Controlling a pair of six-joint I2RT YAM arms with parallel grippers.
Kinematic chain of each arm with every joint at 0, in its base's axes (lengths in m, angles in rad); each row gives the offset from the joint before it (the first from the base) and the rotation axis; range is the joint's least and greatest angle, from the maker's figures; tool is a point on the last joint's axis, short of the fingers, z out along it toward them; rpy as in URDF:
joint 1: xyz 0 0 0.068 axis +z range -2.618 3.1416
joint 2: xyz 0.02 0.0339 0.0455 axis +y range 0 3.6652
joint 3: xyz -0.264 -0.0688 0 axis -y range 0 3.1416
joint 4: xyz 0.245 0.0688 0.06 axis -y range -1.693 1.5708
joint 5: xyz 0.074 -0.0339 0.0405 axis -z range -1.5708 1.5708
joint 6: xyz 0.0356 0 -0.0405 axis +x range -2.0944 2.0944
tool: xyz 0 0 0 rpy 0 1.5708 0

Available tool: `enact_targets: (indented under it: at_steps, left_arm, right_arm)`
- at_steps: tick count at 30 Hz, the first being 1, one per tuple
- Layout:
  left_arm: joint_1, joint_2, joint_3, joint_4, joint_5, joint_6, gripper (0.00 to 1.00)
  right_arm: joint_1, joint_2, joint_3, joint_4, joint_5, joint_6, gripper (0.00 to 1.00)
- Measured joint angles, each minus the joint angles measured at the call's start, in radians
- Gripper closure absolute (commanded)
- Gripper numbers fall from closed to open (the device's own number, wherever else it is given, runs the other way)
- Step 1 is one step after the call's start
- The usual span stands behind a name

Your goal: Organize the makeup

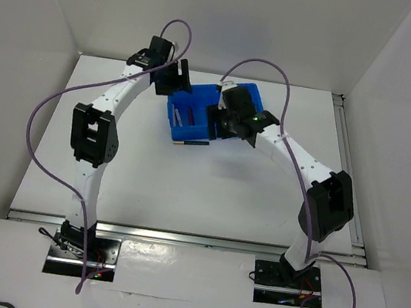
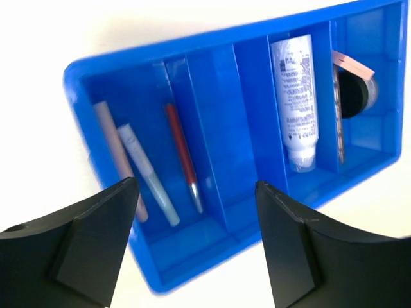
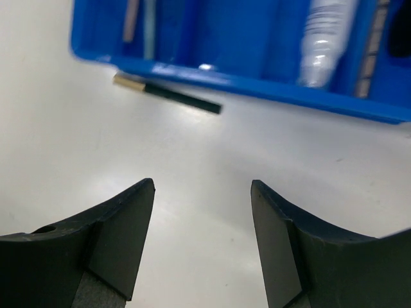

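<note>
– Blue tray (image 2: pixel 192 48) fills the left wrist view, slanted across the frame. The left gripper (image 2: pixel 196 186) hangs above it with its jaws spread wide and nothing between them.
– What's in the tray?
– In the compartment at far left, three pencils lie side by side: a beige-pink pencil (image 2: pixel 117 154), a pale blue-white pencil (image 2: pixel 149 176) and a red pencil (image 2: pixel 182 151). Further right, the white tube (image 2: pixel 295 96) has a slot to itself, cap towards the bottom of the frame.
– And the upper right corner?
– A dark round piece (image 2: pixel 356 96) with a pink-edged flat piece (image 2: pixel 354 64) leaning over it. I can't tell exactly what either one is.
– Right arm?
– The right gripper (image 3: pixel 202 183) is over the white table (image 3: pixel 96 160), jaws parted, gripping nothing. In the upper part of its wrist view a dark pencil (image 3: pixel 176 93) with a gold end lies on the table, outside the tray and close along its near wall. Whether it touches the wall, I can't say.
– From above?
– Both arms meet over the tray at upper centre, with the dark pencil at the tray's lower edge.
</note>
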Motion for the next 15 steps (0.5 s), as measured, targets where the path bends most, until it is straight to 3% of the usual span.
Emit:
enact_targets:
  at_steps: [7, 10, 15]
  left_arm:
    - [0.0, -0.277, -0.211, -0.029, -0.042, 0.015, 0.18]
    - [0.006, -0.432, -0.32, -0.039, -0.051, 0.019, 0.19]
    - [0.026, -0.65, -0.58, -0.024, -0.072, 0.019, 0.22]
  right_arm:
    - [0.167, 0.001, -0.086, 0.072, -0.076, -0.08, 0.27]
    - [0.188, 0.036, -0.087, 0.132, -0.098, -0.093, 0.27]
    - [0.17, 0.138, -0.08, 0.211, -0.119, -0.108, 0.19]
